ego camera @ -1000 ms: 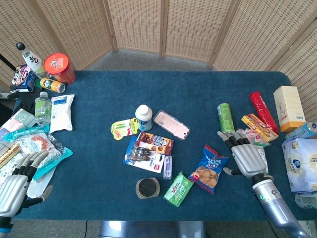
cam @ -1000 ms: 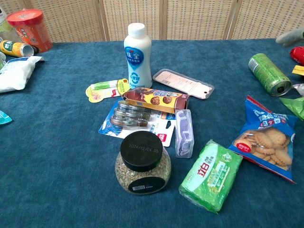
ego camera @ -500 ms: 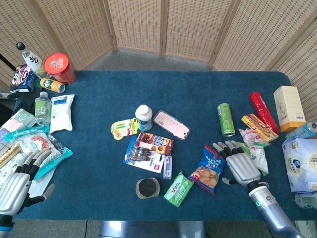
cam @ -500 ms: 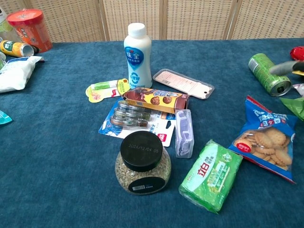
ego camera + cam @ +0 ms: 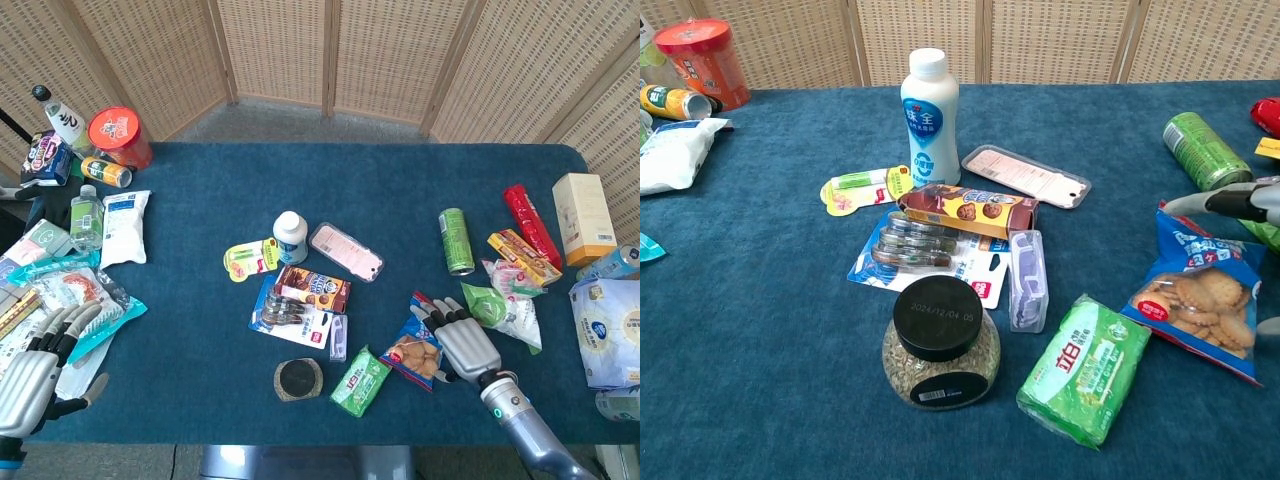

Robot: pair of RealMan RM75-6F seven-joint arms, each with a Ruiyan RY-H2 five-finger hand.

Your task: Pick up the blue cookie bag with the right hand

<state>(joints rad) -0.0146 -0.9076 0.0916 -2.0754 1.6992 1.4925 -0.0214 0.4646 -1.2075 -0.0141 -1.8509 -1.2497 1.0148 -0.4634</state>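
Note:
The blue cookie bag (image 5: 412,344) (image 5: 1195,298) lies flat on the blue table, right of centre near the front edge; round biscuits are printed on it. My right hand (image 5: 461,345) is just to the bag's right, with spread fingers reaching over its upper right edge. Nothing is in its grasp. The chest view shows only its fingers (image 5: 1228,201) at the right border, above the bag's top. My left hand (image 5: 32,372) hangs with fingers spread at the front left corner and holds nothing.
A green pack (image 5: 360,380) and a black-lidded jar (image 5: 298,379) sit left of the bag. A green can (image 5: 456,240) lies behind it. A green and white pouch (image 5: 503,308) is beside my right hand. Several snacks crowd the centre and both table ends.
My right hand has moved left and toward the table's front, from beside the pouches to the cookie bag's right edge. The left hand has barely moved.

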